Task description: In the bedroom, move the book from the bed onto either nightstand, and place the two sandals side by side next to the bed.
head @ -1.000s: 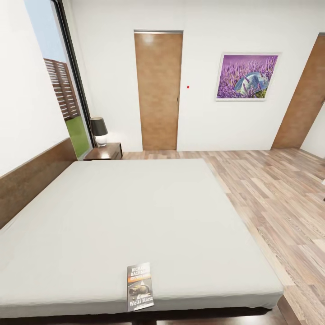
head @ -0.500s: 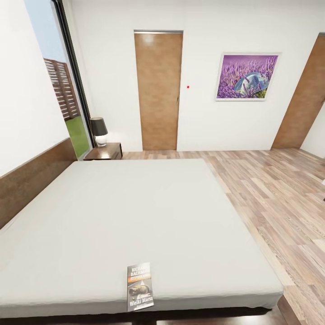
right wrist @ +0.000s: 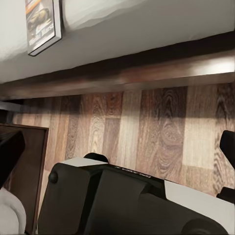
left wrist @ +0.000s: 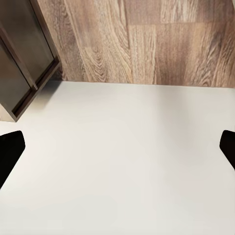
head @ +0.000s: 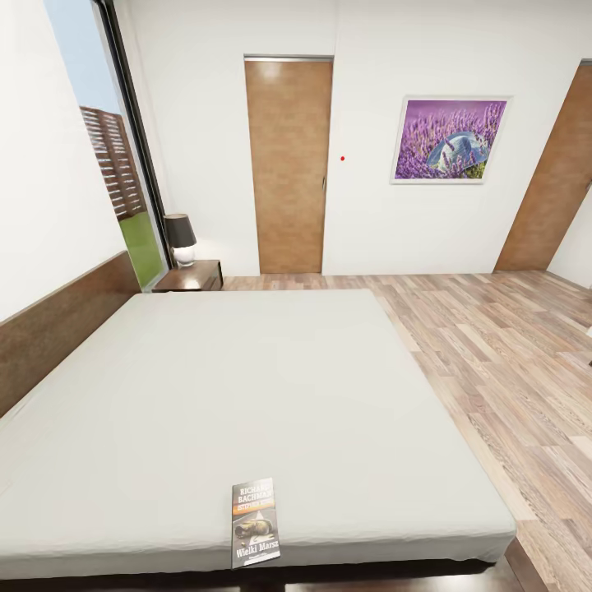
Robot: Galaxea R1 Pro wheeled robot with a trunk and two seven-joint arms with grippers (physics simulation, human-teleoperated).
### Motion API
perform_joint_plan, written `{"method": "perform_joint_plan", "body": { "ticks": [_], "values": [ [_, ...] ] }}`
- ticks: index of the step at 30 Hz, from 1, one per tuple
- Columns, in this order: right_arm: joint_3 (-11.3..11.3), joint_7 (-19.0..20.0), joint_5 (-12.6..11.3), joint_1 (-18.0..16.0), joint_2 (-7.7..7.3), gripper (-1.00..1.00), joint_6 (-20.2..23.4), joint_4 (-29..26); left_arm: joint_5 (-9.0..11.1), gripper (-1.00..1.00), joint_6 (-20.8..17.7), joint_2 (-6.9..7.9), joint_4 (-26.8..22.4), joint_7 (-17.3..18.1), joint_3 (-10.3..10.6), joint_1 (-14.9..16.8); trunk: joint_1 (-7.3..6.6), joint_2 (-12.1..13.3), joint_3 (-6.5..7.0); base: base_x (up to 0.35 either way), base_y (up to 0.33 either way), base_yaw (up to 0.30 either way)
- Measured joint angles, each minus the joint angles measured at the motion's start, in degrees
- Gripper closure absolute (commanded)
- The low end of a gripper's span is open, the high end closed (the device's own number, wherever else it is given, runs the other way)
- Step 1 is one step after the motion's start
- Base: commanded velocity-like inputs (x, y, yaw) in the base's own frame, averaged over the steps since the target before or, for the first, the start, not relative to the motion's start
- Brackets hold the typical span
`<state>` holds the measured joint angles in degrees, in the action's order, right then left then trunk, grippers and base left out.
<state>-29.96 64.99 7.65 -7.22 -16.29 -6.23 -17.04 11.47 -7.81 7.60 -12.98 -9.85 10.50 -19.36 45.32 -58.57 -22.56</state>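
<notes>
hanging with its two dark fingertips (left wrist: pixel 10 152) spread wide at either side of the wrist view, the left pincer (left wrist: pixel 117 152) grips nothing and faces a pale, plain surface. beyond that surface runs a strip of wood-plank floor (left wrist: pixel 147 44), and a dark brown cabinet corner (left wrist: pixel 22 54) stands off to one side of the pincer.

the right pincer (right wrist: pixel 117 147) also stands parted and empty, its dark tips just showing at the two sides of its wrist view. close under it sits the robot's own dark and white body (right wrist: pixel 122 200); past that lies plank floor, then the dark wooden frame of the bed (right wrist: pixel 147 68), and farther still the off-white mattress, where the book (right wrist: pixel 43 22) lies flat right at the near edge, well apart from the pincer.

from the head camera, the book (head: pixel 256 522) rests cover up at the mattress's near edge, its white lettering readable. the bed (head: pixel 247 395) stretches away toward the far wall. at the bed's far corner stands the nightstand (head: pixel 191 276) with a dark-shaded lamp (head: pixel 180 238) on top, beside a tall window (head: pixel 107 140). a brown door (head: pixel 288 164) and a lavender picture (head: pixel 450 140) hang on the white wall beyond.
</notes>
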Motion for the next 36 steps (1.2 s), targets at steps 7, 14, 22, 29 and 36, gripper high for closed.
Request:
{"method": "perform_joint_plan", "body": {
  "ticks": [7, 14, 22, 29, 36],
  "values": [
    [-0.28, 5.25, 0.01, -0.5, -0.51, -1.0, 2.96, 0.02, 0.0, -1.0, 0.08, 0.0, 0.0, 0.0, 0.0, 0.0, 0.0, 0.0, 0.0, 0.0, 0.0, 0.0],
    [-0.66, 10.28, -0.1, -0.65, -0.7, -1.0, 3.83, 0.0, 0.0, -1.0, 0.15, 0.0, 0.0, -0.01, 0.0, 0.0, 0.0, 0.0, 0.0, 0.0, 0.0, 0.0],
    [-1.43, 13.82, -1.88, -0.72, -0.99, -1.0, 4.14, 0.04, 0.01, -1.0, 0.01, 0.0, 0.0, -0.07, 0.0, 0.0, 0.0, 0.0, 0.0, 0.0, 0.0, 0.0],
    [-1.56, 19.21, -2.55, -1.73, -1.1, -1.0, 6.42, 0.07, 0.07, -1.0, -0.3, 0.0, -0.01, -0.19, 0.0, 0.0, 0.0, 0.0, 0.0, 0.0, 0.0, 0.0],
    [-1.55, 20.41, -2.68, -2.37, -1.03, -1.0, 7.33, -0.02, 0.08, -1.0, -0.61, 0.0, 0.0, -0.29, -0.05, 0.06, 0.0, 0.0, 0.0, 0.0, 0.0, 0.0]
  ]
}}
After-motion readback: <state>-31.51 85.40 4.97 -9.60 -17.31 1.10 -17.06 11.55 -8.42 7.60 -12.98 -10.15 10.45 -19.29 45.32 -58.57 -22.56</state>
